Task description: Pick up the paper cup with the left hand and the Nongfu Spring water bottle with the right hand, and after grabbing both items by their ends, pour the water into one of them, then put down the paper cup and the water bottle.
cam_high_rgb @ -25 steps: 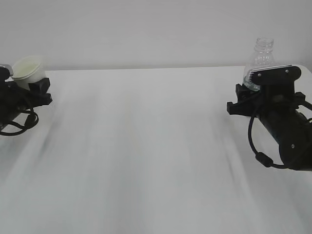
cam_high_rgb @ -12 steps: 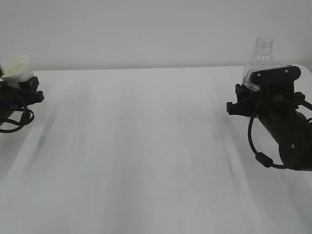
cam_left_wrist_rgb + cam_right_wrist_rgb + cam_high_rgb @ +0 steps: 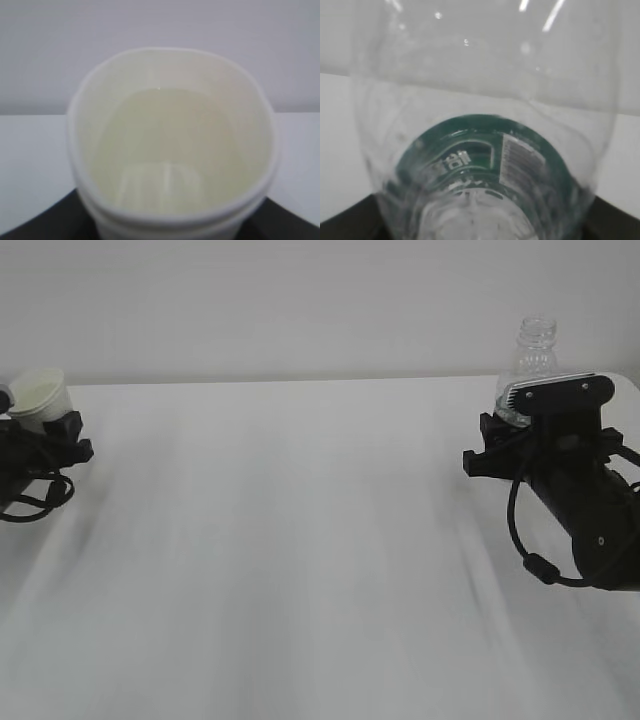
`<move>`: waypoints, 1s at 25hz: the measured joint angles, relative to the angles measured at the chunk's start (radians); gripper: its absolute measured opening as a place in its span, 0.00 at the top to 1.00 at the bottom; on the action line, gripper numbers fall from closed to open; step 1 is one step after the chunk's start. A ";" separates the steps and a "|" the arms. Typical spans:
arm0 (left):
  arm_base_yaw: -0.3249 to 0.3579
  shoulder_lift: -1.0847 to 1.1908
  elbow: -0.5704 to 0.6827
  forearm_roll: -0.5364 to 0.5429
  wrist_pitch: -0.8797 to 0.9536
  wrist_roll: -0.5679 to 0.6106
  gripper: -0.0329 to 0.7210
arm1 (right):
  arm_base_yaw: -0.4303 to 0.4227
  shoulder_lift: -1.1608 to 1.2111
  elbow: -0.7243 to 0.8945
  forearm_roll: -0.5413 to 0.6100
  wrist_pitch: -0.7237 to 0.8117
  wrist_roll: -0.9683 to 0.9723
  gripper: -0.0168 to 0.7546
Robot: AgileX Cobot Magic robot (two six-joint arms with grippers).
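We've got the cup [image 3: 42, 398] squeezed oval in the left gripper [image 3: 45, 430] at the far left, the bottle [image 3: 527, 368] upright in the right gripper [image 3: 545, 410] at the far right — squeeze harder or tilt, and we could spill.

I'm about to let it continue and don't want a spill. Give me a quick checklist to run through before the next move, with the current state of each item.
1. Paper cup held in the left hand: ok, its rim looks squeezed in the wrist view.
2. Nongfu Spring water bottle held in the right hand: ok, hand sits low on it.
3. Bottle upright, open neck up: ok.
4. Cup level: not ok, it leans in the exterior view.
5. Liquid in cup: ok, a pale pool shows inside.
6. Cup and bottle resting on the table: cup no, held up by the hand; bottle cannot tell, base hidden by the hand.
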State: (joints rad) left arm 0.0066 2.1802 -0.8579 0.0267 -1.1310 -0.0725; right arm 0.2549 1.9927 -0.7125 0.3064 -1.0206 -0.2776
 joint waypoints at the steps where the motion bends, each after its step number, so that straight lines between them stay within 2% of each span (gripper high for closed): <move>1: 0.000 0.010 0.000 0.000 0.000 0.000 0.43 | 0.000 0.000 0.000 0.000 0.000 0.000 0.37; 19: 0.000 0.090 0.000 -0.002 0.010 0.000 0.43 | 0.000 0.000 0.000 -0.005 0.000 0.000 0.37; 25: 0.000 0.095 0.000 -0.002 0.010 0.034 0.43 | 0.000 0.000 0.000 -0.005 0.002 0.000 0.37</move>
State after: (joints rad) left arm 0.0066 2.2750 -0.8579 0.0244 -1.1214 -0.0387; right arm 0.2549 1.9927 -0.7125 0.3012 -1.0188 -0.2776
